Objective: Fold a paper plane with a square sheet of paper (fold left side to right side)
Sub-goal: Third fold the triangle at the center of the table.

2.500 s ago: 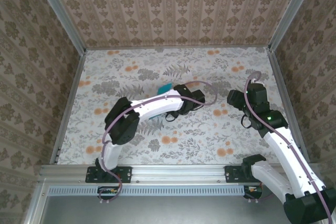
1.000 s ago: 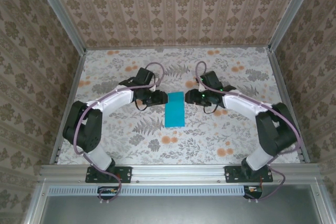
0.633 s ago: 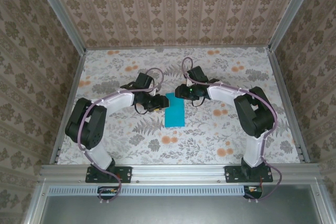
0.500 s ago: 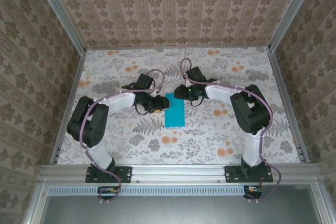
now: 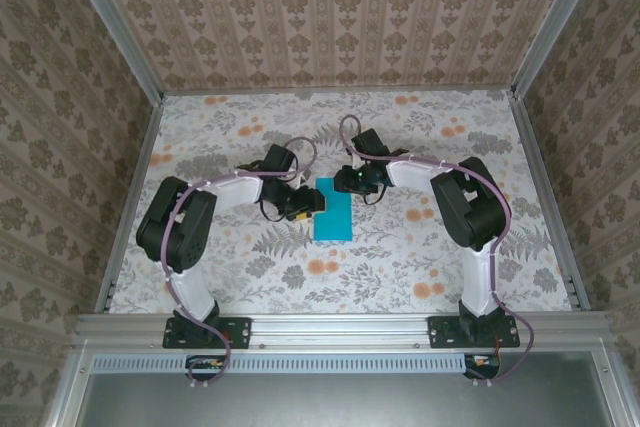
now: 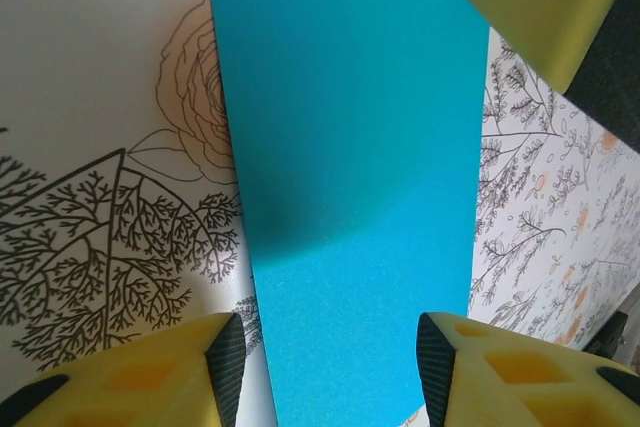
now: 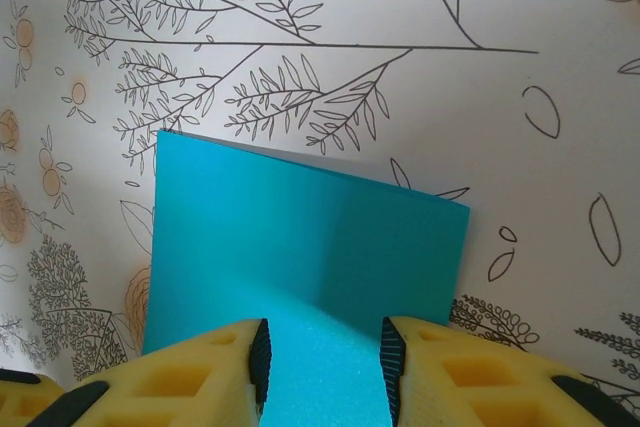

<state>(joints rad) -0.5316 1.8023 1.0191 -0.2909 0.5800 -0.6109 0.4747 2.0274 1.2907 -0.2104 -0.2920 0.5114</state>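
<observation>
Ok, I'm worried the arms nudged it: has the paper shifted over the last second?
No. In the overhead view the paper sits at the same spot, just beyond the orange flowers, as it did then.

Bright, even light; no glare. Soft shadow patches on the paper (image 6: pixel 345 147) in both wrist views. Overhead view sharp.
</observation>
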